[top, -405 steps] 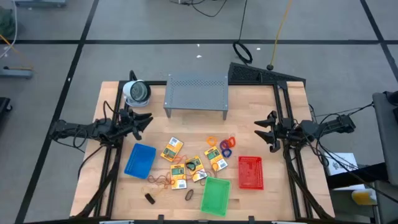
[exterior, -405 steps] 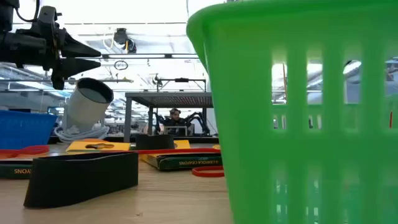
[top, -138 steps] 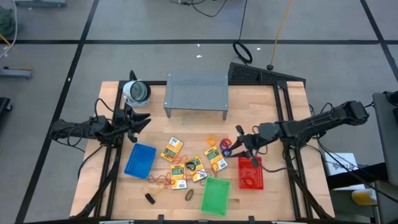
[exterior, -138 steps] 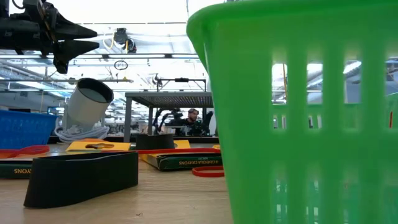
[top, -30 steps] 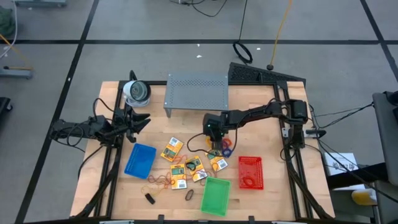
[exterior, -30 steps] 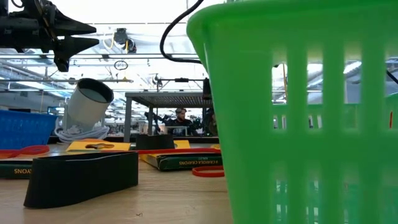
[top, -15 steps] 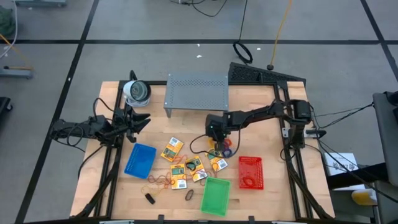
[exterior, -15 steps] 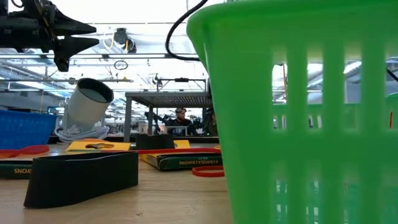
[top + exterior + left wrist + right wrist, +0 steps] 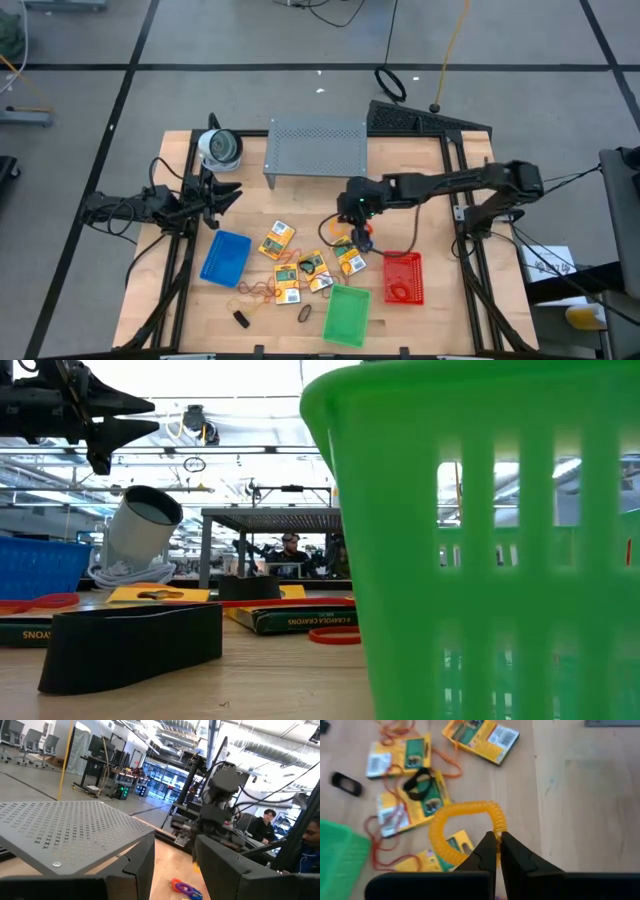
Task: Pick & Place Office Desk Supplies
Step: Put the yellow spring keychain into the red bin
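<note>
- High view: the right gripper (image 9: 352,226) reaches out over the table between the grey perforated shelf (image 9: 315,150) and the red basket (image 9: 402,277), above the cluster of crayon boxes (image 9: 311,264). I count four boxes in the cluster, though overlap makes that uncertain. Three baskets stand below the shelf: blue basket (image 9: 225,257), green basket (image 9: 347,314) and the red one. The left gripper (image 9: 232,191) waits beside the round white camera (image 9: 219,148).
- Low view: the green basket fills the near side; a black band (image 9: 130,642) lies in front of the crayon boxes, and the left gripper hangs high above the white camera.
- Left wrist view: the left fingers (image 9: 142,865) stand spread, empty, facing the shelf.
- Right wrist view: the right gripper's tips are pressed together, pinching an orange coiled loop (image 9: 465,832) that hangs over the crayon boxes. Four boxes show here, plus thin orange rubber bands (image 9: 395,826).
- Risk: the pinch takes only a thin section of coil, so the loop may slip out on a fast swing towards a basket, or snag a box below.
</note>
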`<state>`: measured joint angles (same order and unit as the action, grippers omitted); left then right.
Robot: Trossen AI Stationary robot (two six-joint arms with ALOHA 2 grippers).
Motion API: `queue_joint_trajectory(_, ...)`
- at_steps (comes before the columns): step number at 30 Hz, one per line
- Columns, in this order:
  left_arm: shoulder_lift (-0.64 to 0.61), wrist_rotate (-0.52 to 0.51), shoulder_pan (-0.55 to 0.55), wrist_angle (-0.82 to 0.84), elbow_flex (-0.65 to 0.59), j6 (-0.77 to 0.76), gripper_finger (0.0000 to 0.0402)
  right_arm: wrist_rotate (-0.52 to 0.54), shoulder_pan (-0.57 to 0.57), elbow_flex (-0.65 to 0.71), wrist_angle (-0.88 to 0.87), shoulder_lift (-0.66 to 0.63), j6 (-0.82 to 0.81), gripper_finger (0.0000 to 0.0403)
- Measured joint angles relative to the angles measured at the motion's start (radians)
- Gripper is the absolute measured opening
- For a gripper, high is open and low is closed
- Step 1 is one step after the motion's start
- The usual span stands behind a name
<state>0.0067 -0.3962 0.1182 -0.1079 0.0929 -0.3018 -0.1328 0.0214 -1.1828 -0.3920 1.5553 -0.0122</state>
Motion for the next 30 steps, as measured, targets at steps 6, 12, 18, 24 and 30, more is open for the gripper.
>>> queue_joint_trajectory(6, 0.0, 0.003, 0.0, -0.001, 0.0, -0.016, 0.0152, 0.016, -0.052, 0.0, -0.206, -0.122, -0.102, 0.0)
queue_joint_trajectory(12, 0.0, 0.004, 0.0, -0.002, 0.0, -0.022, 0.0152, 0.085, -0.123, 0.0, -0.443, -0.219, -0.239, 0.0)
queue_joint_trajectory(18, 0.0, 0.005, 0.0, -0.001, 0.0, -0.027, 0.0152, 0.084, -0.21, 0.0, -0.613, -0.277, -0.407, 0.0)
queue_joint_trajectory(24, 0.0, 0.006, 0.0, -0.001, 0.0, -0.029, 0.0152, 0.083, -0.308, 0.0, -0.692, -0.286, -0.508, 0.0)
queue_joint_trajectory(30, 0.0, 0.006, 0.0, -0.001, 0.0, -0.029, 0.0152, 0.079, -0.359, 0.086, -0.67, -0.286, -0.589, 0.0)
